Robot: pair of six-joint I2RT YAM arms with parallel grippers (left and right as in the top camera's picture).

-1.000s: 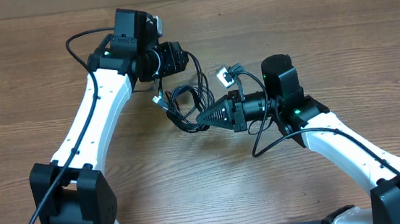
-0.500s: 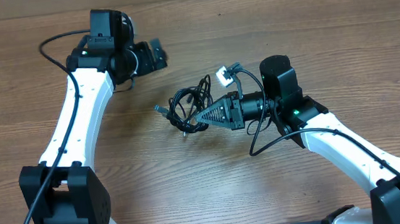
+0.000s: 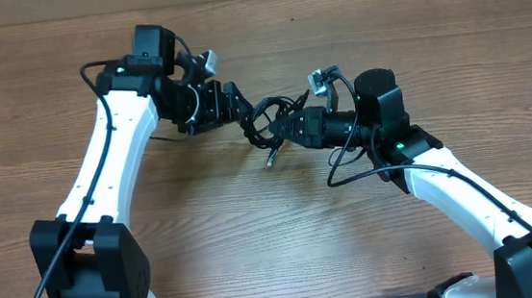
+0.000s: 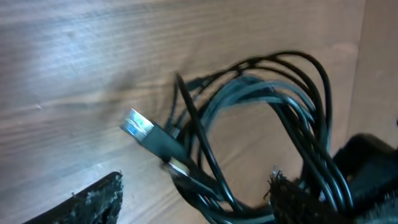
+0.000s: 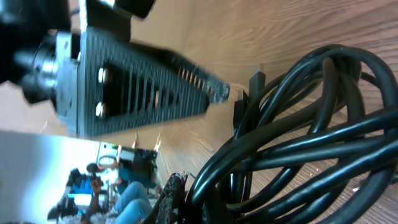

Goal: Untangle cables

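Our right gripper (image 3: 282,130) anchors the cables (image 3: 262,122), jaws clenched on them; our left gripper (image 3: 241,111), jaws released, hovers beside the loops to pull.

You see the cables (image 3: 265,118) bunched over the bench (image 3: 255,246), nearer its far edge, about midway between its side edges. The left pincer (image 3: 241,111) sits at their left, the right pincer (image 3: 282,128) at their right, with one plug (image 3: 269,159) trailing toward the near edge.
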